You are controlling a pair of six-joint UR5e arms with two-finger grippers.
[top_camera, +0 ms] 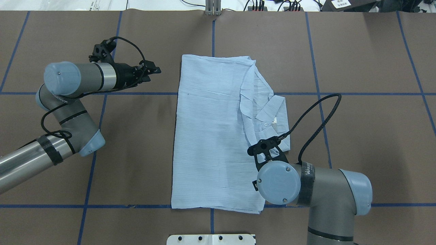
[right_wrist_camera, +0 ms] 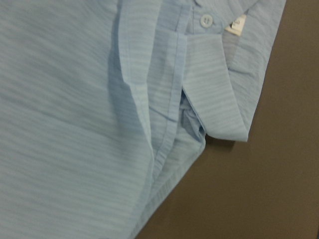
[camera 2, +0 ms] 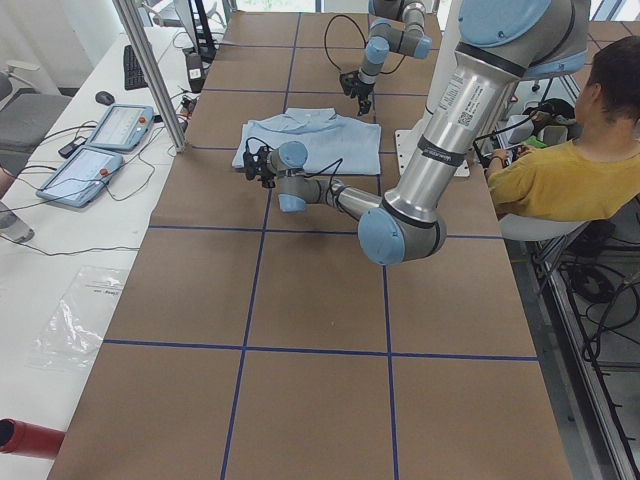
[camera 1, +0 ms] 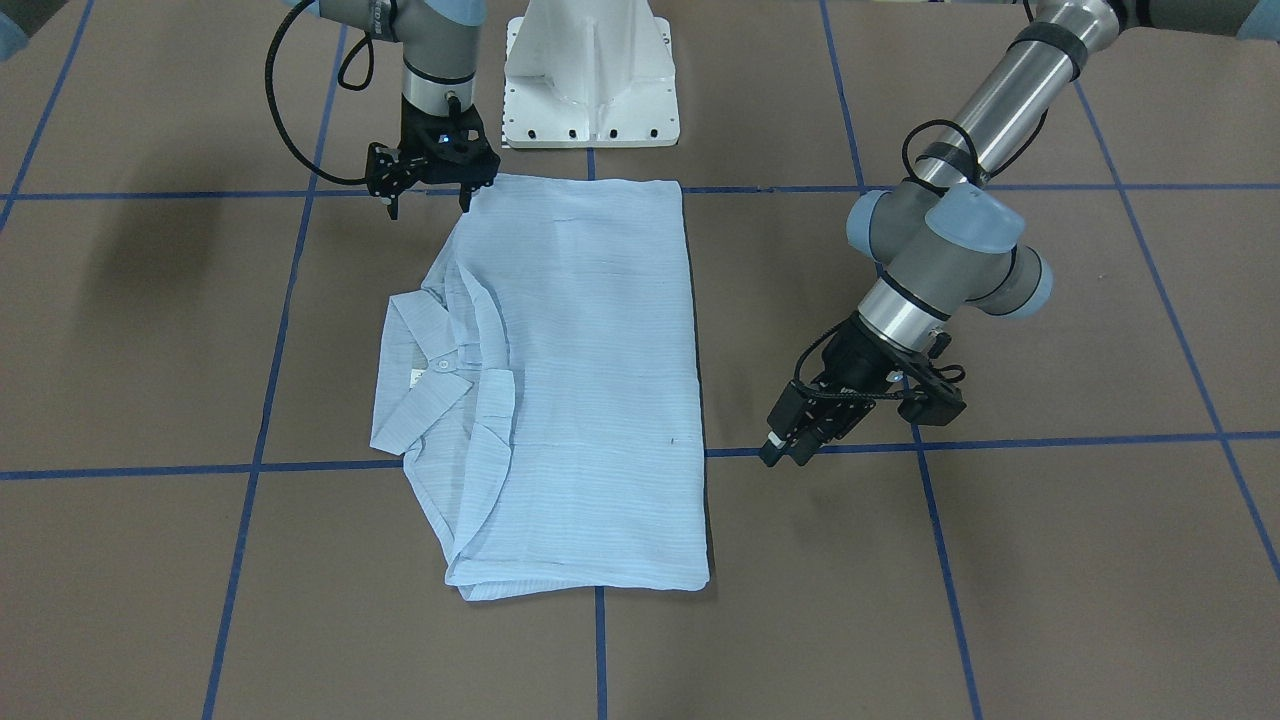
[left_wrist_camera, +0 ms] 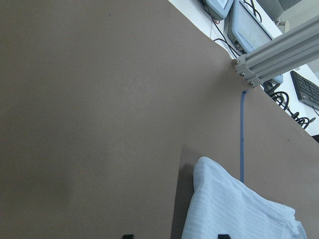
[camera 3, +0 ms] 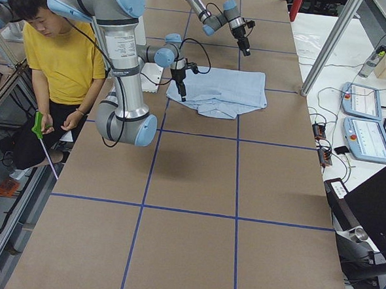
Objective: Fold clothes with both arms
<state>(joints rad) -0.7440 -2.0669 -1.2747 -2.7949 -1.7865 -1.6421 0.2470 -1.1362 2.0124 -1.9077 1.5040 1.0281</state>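
1. The right gripper (camera 1: 430, 208) hovered over the near right corner of the shirt (camera 1: 590, 380), fingers spread wide and holding nothing. Guessing it was lined up to pinch that corner.
2. Shirt lay mid-table, laid out in a broad, rough rectangle, collar (camera 1: 425, 385) on the right.
3. The left gripper (camera 1: 787, 452) hung clear of the left edge, farther out, fingers parted, empty.

1 light blue shirt (camera 1: 590, 380), 2 robot arms: L arm (camera 1: 1000, 90) & R arm (camera 1: 430, 60), 2 black grippers: L gripper (camera 1: 785, 455) & R gripper (camera 1: 430, 207), 1 white base (camera 1: 590, 80), 1 person in yellow (camera 3: 54, 51), 2 ctrl tablets (camera 2: 118, 126) (camera 2: 80, 175), 1 keyboard (camera 2: 135, 65), 1 mouse (camera 2: 105, 97), 1 red cylinder (camera 2: 25, 440)
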